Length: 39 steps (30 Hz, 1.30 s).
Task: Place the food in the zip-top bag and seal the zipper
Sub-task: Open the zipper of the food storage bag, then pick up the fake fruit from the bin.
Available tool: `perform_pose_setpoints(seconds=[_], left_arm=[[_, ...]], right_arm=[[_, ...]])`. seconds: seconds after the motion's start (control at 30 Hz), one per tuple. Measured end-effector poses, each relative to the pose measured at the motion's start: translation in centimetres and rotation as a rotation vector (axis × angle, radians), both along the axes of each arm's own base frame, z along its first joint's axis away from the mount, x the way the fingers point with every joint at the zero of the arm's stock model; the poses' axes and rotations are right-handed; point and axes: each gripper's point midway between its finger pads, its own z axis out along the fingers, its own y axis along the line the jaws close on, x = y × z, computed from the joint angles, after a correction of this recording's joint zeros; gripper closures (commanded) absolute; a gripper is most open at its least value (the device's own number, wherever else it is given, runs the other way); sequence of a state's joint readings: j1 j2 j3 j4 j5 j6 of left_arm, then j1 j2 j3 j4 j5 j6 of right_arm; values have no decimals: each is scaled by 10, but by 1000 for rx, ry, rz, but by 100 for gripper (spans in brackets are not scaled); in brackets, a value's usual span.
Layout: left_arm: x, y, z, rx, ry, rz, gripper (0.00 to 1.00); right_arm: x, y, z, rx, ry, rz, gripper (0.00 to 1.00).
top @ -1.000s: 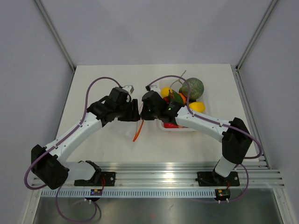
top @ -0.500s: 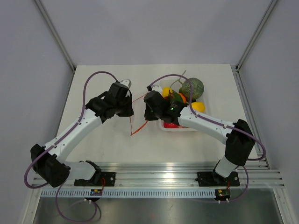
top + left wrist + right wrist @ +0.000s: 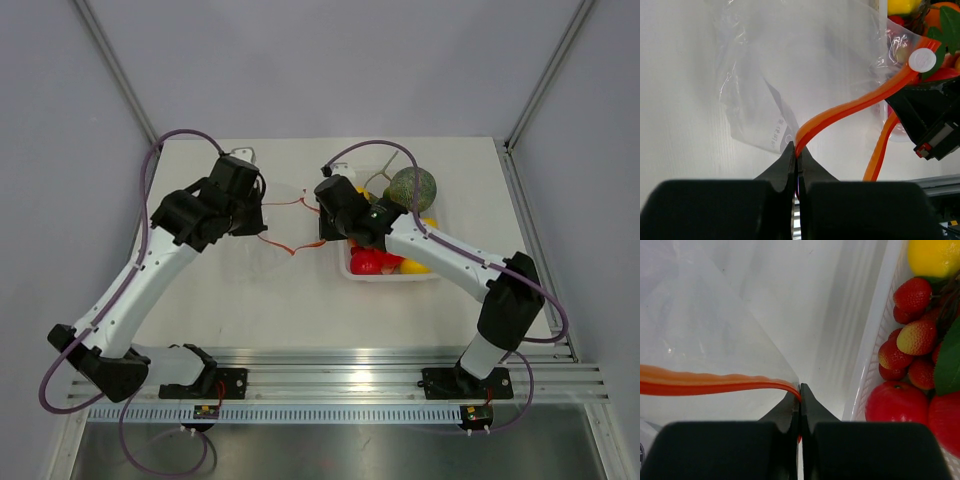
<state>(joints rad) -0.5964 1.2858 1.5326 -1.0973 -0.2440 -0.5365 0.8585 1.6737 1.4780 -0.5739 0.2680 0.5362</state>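
The clear zip-top bag [image 3: 285, 228] hangs stretched between my two grippers over the table. My left gripper [image 3: 262, 212] is shut on one lip of the red-orange zipper [image 3: 855, 105], pinched at its fingertips [image 3: 798, 152]. My right gripper [image 3: 322, 215] is shut on the other lip of the zipper [image 3: 715, 380], right beside the tray. The two lips are held apart, so the mouth gapes. The bag [image 3: 790, 60] looks empty. The food lies in the white tray [image 3: 392, 276]: red apples [image 3: 895, 407], strawberries [image 3: 912, 295], a lemon [image 3: 935, 257].
A large green melon [image 3: 412, 187] sits at the tray's back right corner. The tray wall [image 3: 875, 340] stands just right of my right fingers. A white round tab [image 3: 922, 60] sits on the zipper. Grey walls enclose the table.
My left gripper closed on the zipper and drew back to the left. The bag, earlier bunched between the grippers, is now spread out. My right gripper shifted slightly toward the back.
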Motion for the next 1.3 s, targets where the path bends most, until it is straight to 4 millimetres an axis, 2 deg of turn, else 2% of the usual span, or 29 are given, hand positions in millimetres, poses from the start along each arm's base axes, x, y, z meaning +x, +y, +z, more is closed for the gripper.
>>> perform_pose_setpoints(seconds=[0.07, 0.13, 0.27, 0.3, 0.37, 0.4, 0.53, 0.6, 0.7, 0.77, 0.8, 0.9, 1.0, 1.07, 1.13, 1.3], left_arm=[[0, 1, 1, -2, 0, 7, 100], [2, -1, -6, 10, 18, 8, 100], [12, -10, -38, 52, 98, 10, 100], [16, -13, -48, 63, 122, 15, 100], [23, -18, -65, 83, 167, 26, 100], [26, -20, -73, 90, 184, 36, 100], [32, -27, -75, 66, 178, 41, 100], [34, -30, -71, 54, 171, 38, 100], [41, -36, -70, 50, 177, 38, 100], [44, -39, -75, 53, 190, 41, 100], [44, -39, -79, 59, 202, 46, 100], [43, -38, -85, 66, 225, 71, 100], [42, -36, -85, 67, 234, 90, 100], [43, -37, -83, 63, 234, 95, 100], [44, -38, -82, 60, 233, 98, 100], [45, -39, -81, 56, 235, 105, 100]], right_arm=[[4, 2, 3, 3, -8, 2, 100], [10, 5, 3, 4, -12, -1, 100], [23, 6, -15, -7, 21, -10, 97], [25, 5, -22, -16, 35, -15, 88], [28, 2, -32, -26, 62, -14, 76], [28, 1, -35, -28, 69, -12, 59], [21, 0, -35, -9, 82, 11, 31], [15, -4, -31, -2, 82, 17, 27], [8, -11, -11, 27, 53, 19, 17], [0, -21, 9, 54, 17, 11, 8], [-4, -28, 22, 70, -6, 3, 6], [-11, -56, 57, 104, -94, -52, 5], [-8, -92, 71, 129, -137, -137, 5], [-2, -117, 65, 115, -135, -209, 5], [1, -140, 50, 70, -112, -276, 4], [-12, -160, 5, -35, -6, -327, 2]])
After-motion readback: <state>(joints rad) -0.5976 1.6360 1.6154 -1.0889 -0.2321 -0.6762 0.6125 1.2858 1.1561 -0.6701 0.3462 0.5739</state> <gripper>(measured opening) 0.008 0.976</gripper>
